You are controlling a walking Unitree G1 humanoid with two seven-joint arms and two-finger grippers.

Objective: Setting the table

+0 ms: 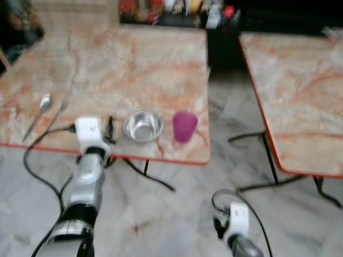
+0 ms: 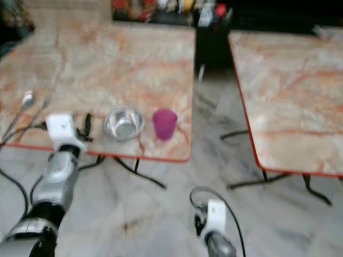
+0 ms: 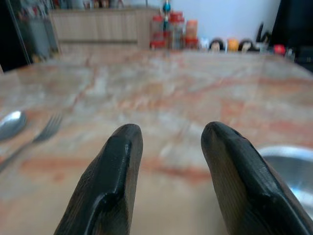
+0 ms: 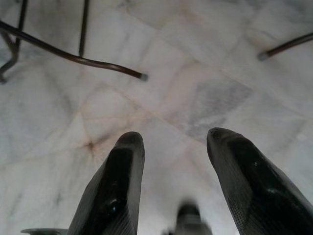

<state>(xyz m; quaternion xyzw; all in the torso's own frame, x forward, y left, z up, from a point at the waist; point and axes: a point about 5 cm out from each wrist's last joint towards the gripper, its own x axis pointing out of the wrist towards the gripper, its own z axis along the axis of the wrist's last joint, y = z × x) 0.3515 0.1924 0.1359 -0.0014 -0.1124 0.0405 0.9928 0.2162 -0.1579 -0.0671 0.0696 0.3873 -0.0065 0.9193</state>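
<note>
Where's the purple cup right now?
The purple cup stands upright near the front right corner of the left table, just right of the steel bowl, ahead of the robot and apart from the left pincer.

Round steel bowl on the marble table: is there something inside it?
The round steel bowl looks empty: its shiny inner wall and bottom show. The picture is blurred, so a very small item inside cannot be excluded.

Steel bowl (image 1: 142, 126) beside purple cup (image 1: 185, 126) — upright
</note>
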